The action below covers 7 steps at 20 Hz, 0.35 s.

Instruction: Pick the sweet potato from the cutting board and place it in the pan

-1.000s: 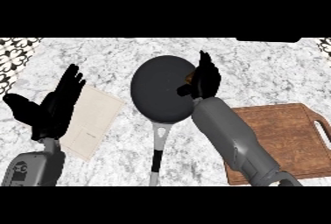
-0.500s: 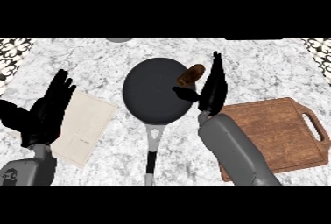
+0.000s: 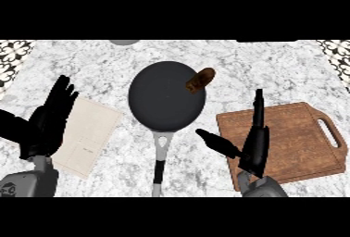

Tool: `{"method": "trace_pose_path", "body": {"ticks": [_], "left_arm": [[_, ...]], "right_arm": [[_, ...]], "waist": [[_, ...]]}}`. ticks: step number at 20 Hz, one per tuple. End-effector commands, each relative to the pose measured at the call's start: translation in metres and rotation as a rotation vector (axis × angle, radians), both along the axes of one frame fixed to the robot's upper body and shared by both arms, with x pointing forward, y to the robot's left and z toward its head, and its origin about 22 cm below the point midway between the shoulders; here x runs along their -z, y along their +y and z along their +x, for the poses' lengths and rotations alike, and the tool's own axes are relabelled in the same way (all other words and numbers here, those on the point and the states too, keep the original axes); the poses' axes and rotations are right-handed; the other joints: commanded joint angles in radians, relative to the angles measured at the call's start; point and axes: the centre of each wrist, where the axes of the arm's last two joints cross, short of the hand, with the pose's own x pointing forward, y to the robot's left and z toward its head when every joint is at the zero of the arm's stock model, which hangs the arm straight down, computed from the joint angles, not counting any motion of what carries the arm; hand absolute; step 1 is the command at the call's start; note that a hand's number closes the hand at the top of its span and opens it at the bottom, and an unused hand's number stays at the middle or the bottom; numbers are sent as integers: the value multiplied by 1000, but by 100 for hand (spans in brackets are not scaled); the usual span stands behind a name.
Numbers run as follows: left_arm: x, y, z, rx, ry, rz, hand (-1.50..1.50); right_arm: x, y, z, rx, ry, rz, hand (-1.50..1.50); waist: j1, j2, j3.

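Left hand [image 3: 46, 121] at the bench's [image 3: 273, 69] left edge, fingers up and spread apart, resting partly over a pale cloth [image 3: 89, 134]. Mid-bench: pan [image 3: 164, 99], black, handle pointing toward the near edge. Sweet potato [image 3: 199, 79] lies on the pan's far right rim (tilted, one end over the edge). Right hand [image 3: 252, 141] near the front edge, over the left side of the cutting board [image 3: 301, 139], fingers straight, thumb apart, holding nothing.
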Motion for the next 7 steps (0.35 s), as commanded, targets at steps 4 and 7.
{"method": "trace_pose_path", "body": {"ticks": [4,7], "left_arm": [[-7,4,17,17,3,3,0],[14,-4,1,33,6,3,0]], "right_arm": [[3,-29,-58,-18,-27,-12,-150],[10,-21,-71,-1,-8,-14,-150]], "waist": [[16,6,-1],[18,6,-1]]}}
